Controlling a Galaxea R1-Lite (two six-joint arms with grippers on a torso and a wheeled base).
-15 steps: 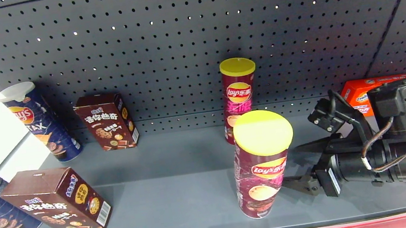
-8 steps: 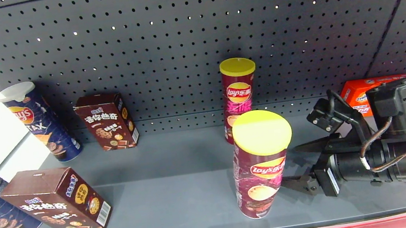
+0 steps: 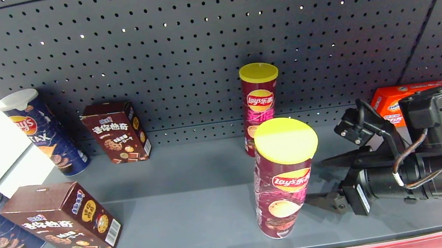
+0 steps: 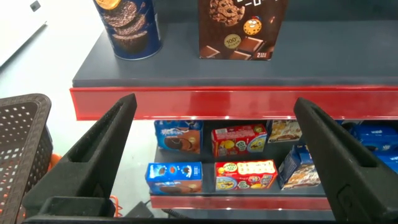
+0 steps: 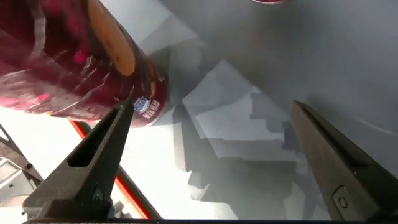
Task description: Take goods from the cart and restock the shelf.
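The purple chips can (image 3: 284, 179) already stands upright on the shelf (image 3: 198, 212), at 6 o'clock from its twin can (image 3: 260, 97); the right gripper (image 3: 324, 180), at its 3 o'clock, is wide open and holds nothing, so this placing seems done, with further restocking probably left.

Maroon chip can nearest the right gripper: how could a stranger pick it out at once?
On the grey shelf before the pegboard, right of centre near the front edge, stands an upright maroon chip can with a yellow lid. Its twin stands behind it by the pegboard; this one is the front can, just beside the open right gripper.
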